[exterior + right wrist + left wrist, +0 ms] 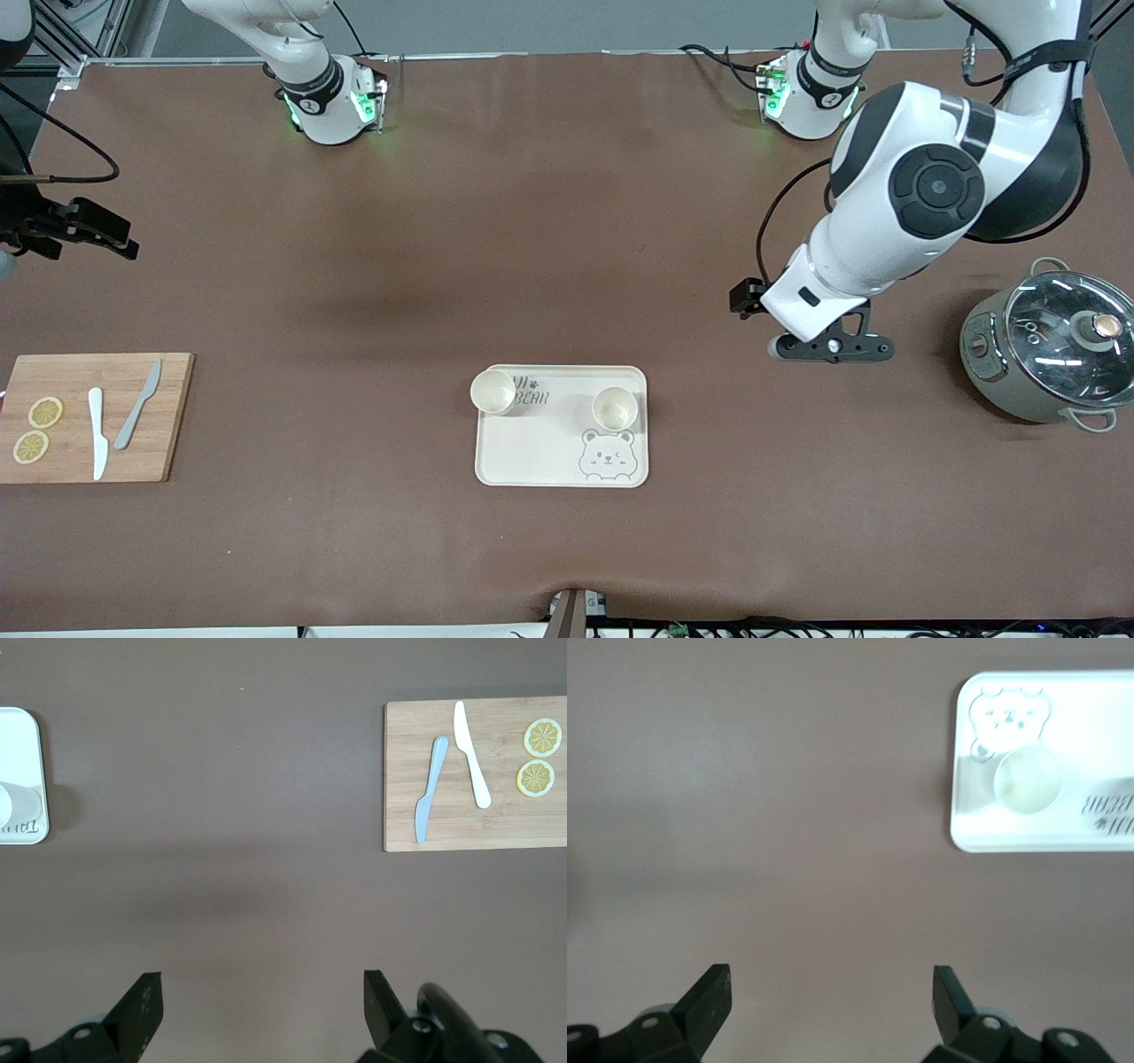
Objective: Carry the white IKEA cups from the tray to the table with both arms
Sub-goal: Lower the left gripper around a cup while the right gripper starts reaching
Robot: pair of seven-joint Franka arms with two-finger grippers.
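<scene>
Two white IKEA cups stand upright on a cream tray [532,452] printed with a bear, in the middle of the table. One cup [493,391] is at the tray's corner toward the right arm's end. The other cup [615,408] is beside the bear print and also shows in the left wrist view [1028,780]. My left gripper [833,348] [831,997] hangs open and empty over bare table between the tray and a pot. My right gripper [106,237] [261,1001] is open and empty over bare table at the right arm's end, with the tray's edge [22,726] in its view.
A grey pot with a glass lid [1054,350] stands at the left arm's end. A wooden cutting board [168,443] [496,828] at the right arm's end carries a white knife [97,434], a grey knife [137,406] and two lemon slices [44,412].
</scene>
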